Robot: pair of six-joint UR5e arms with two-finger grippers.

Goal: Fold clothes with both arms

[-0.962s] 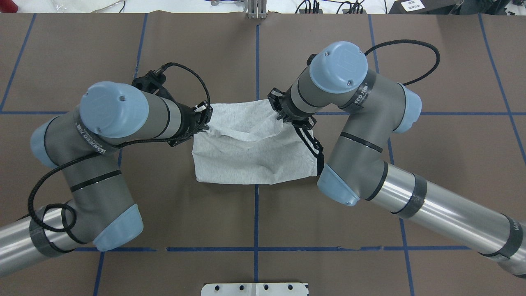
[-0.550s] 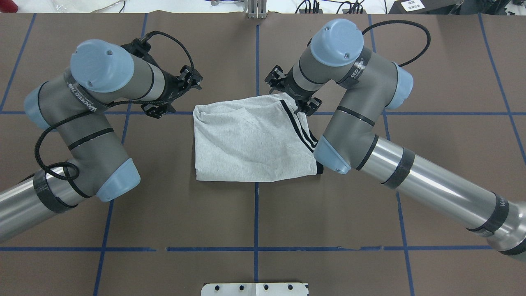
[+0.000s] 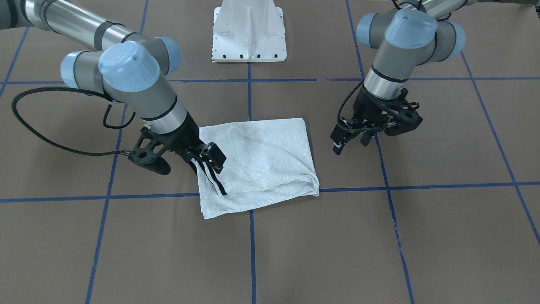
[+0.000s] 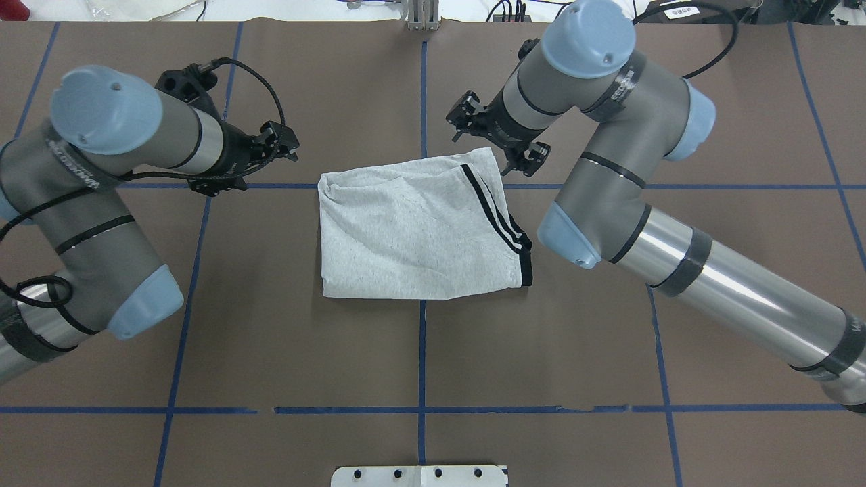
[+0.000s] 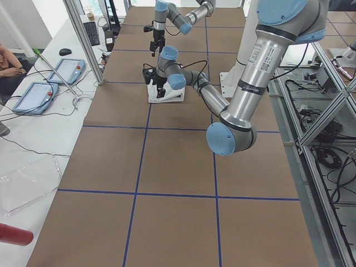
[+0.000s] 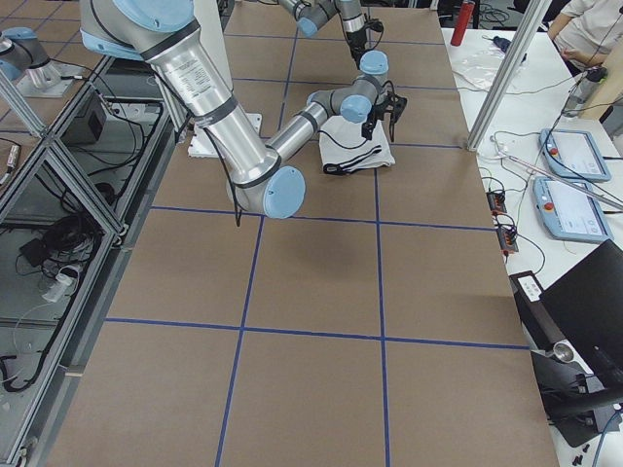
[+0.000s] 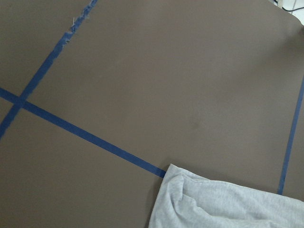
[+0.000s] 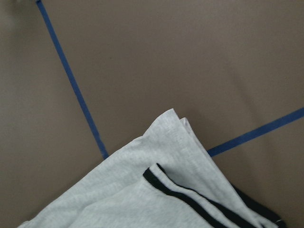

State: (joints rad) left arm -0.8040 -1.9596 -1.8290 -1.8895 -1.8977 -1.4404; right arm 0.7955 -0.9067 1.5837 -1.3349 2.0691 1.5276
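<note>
Folded light-grey T-shirt w/ black stripes (image 4: 413, 237) lies flat mid brown blue-taped tabletop (image 4: 338, 352); black two-finger left hand (image 3: 352, 141) & right hand (image 3: 207, 162) hang open, empty, prob. fold done.

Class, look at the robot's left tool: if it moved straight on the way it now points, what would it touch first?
Probably the bare brown table, just short of the grey T-shirt. The left tool slants down toward the shirt, though depth is hard to judge.
</note>
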